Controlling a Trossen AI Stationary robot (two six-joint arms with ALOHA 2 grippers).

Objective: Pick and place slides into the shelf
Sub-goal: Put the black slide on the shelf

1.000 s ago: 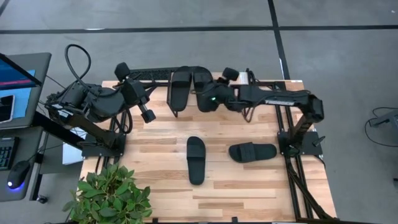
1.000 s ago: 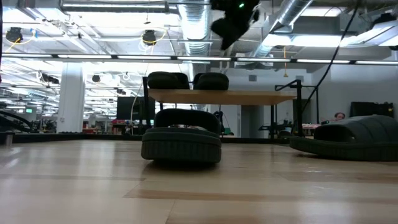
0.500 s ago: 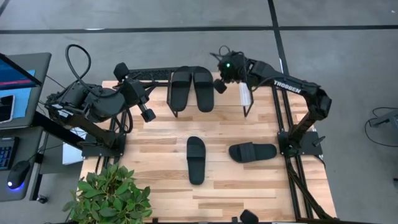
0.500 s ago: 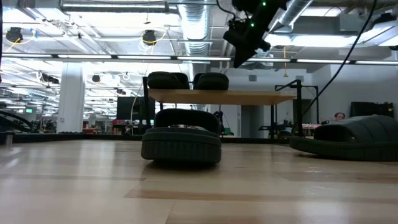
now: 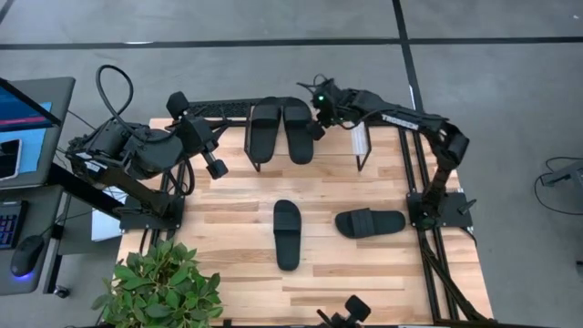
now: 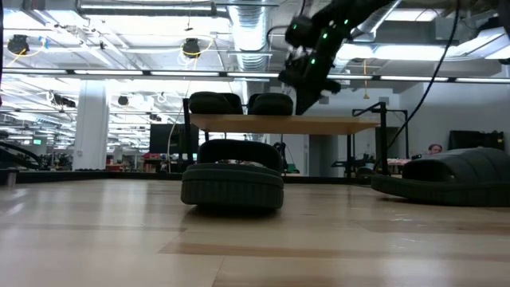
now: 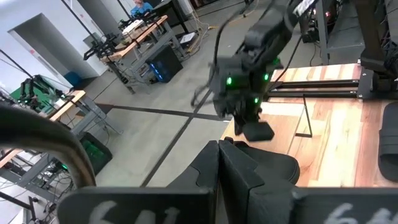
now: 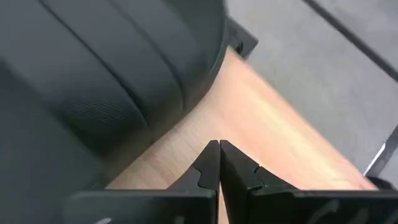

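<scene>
Two black slides (image 5: 266, 128) (image 5: 299, 128) lie side by side on the light wood shelf (image 5: 337, 146), soles down. Two more slides (image 5: 287, 234) (image 5: 369, 221) lie flat on the table in front of it. My right gripper (image 5: 317, 126) is shut and slants down just above the shelf top (image 8: 261, 124), beside the right-hand slide's edge (image 8: 186, 93). In the low view my right gripper (image 6: 305, 100) hangs close over the shelf (image 6: 279, 123). My left gripper (image 5: 217, 169) is shut and waits raised at the table's left.
A potted plant (image 5: 159, 287) stands at the near left corner. A desk with a laptop, keyboard and mouse (image 5: 23, 137) is left of the table. The shelf's right half is bare wood. Arm bases stand at both sides of the table.
My right gripper has left the right-hand slide on the shelf, rolled its wrist, and come down close beside that slide. The slides have stayed where they lay.
</scene>
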